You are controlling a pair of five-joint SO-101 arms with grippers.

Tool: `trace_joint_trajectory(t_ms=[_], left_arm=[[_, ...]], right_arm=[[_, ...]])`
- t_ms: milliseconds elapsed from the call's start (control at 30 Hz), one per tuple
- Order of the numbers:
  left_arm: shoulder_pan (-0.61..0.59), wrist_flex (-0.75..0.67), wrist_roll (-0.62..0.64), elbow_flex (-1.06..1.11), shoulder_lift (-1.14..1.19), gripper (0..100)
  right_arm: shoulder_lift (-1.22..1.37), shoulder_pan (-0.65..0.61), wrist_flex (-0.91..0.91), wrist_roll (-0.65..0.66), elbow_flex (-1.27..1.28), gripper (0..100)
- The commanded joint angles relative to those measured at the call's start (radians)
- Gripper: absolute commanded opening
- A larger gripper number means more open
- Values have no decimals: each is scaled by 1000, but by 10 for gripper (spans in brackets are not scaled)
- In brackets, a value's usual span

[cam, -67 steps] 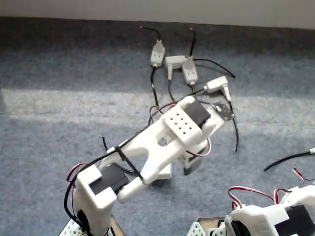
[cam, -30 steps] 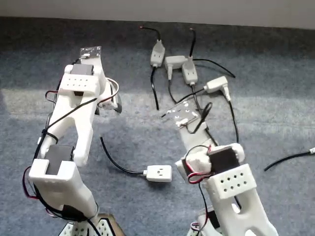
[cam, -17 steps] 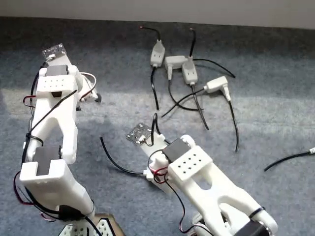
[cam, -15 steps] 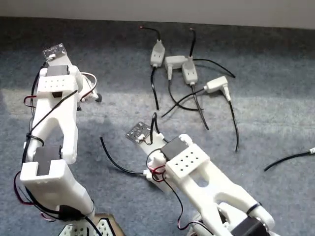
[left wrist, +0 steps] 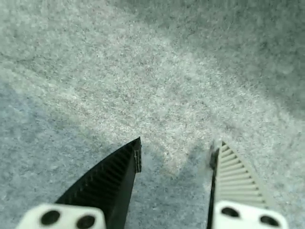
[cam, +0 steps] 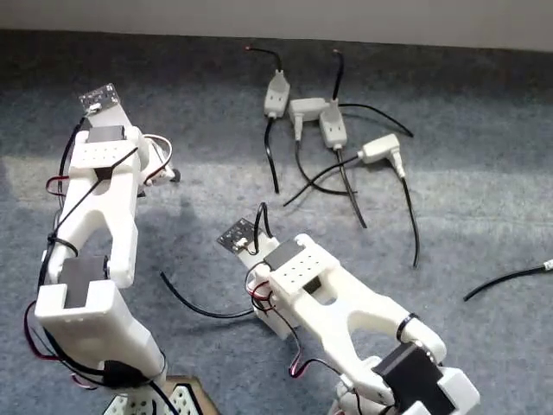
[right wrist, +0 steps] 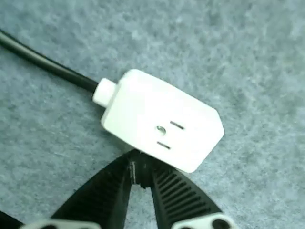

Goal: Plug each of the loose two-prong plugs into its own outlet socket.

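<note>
A white outlet socket (right wrist: pixel 162 121) lies flat on the grey carpet with its black cable (right wrist: pixel 47 62) running off. My right gripper (right wrist: pixel 140 174) is shut, and its tips touch the socket's near edge without holding it. In the high view the right arm covers the socket, and only the cable (cam: pixel 199 307) curves out to the left. Several white outlet sockets, already joined to plugs (cam: pixel 333 128) with black leads, lie at the back, one of them (cam: pixel 380 149) farther right. My left gripper (left wrist: pixel 174 157) hangs open over bare carpet at the left (cam: pixel 168 173).
Black leads (cam: pixel 406 216) trail from the plugs toward the middle of the carpet. Another black cable (cam: pixel 505 278) enters from the right edge. The carpet ends at a pale wall strip (cam: pixel 346 17) at the back.
The left arm swung from the centre out to the far left. The right arm came in, moved left and dropped onto the socket, whose cable has shifted nearer and to the left.
</note>
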Motion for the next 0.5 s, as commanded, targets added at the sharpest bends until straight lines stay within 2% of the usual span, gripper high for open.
trace_joint_trajectory(t_ms=[0, 133, 300, 467], left_arm=[[-30, -12, 11, -8, -15, 248], [-45, -14, 12, -8, -15, 248], [-44, -17, 12, -8, -15, 248], [-44, -17, 12, -8, -13, 248]], right_arm=[[21, -1, -10, 43, -79, 6], [24, 1, 18, 71, -171, 6], [31, 1, 133, 87, -415, 6], [33, -2, 139, 87, -598, 6]])
